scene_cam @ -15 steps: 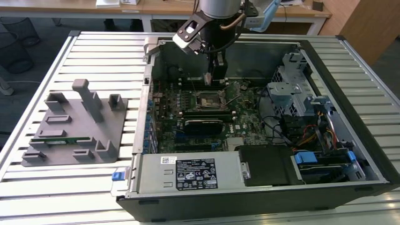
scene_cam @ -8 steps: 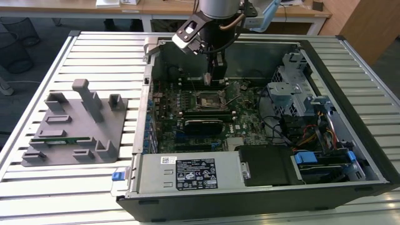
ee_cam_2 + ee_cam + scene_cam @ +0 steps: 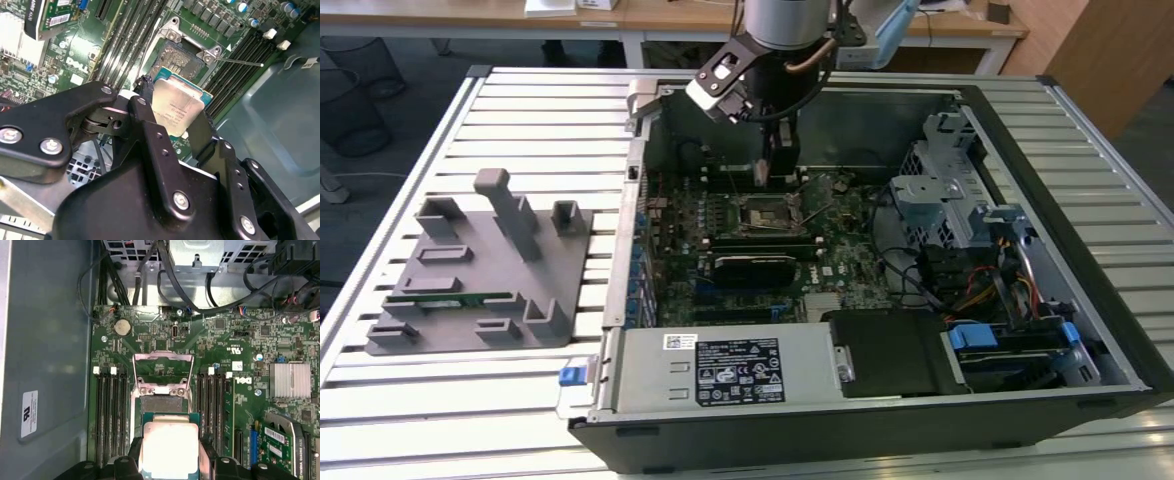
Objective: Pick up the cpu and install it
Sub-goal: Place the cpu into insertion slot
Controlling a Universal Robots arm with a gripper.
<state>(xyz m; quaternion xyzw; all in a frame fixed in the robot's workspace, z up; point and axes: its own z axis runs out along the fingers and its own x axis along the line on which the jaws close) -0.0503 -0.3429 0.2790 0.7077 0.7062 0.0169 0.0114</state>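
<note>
Gripper is closed partway on the cpu - one finger is on each of two opposite edges, and the silver top is facing both wrist cameras. The grip is looking square in the first wrist view, with the cpu sitting between the black fingers.

In the exterior view I'm seeing the gripper hanging inside the open computer case, just at 12 o'clock of the socket on the motherboard. The cpu is hanging over the board right beside the socket, not seated. I can't tell how much gap is showing between chip and board.

The socket is standing open, with its load plate flipped up and its contact bed bare. Memory slots are running along both sides of it.

The case is lying on its side on the slatted tabletop. At 9 o'clock of the case the grey tray is sitting well apart - a green memory stick is standing on edge in it among the upright blocks.
</note>
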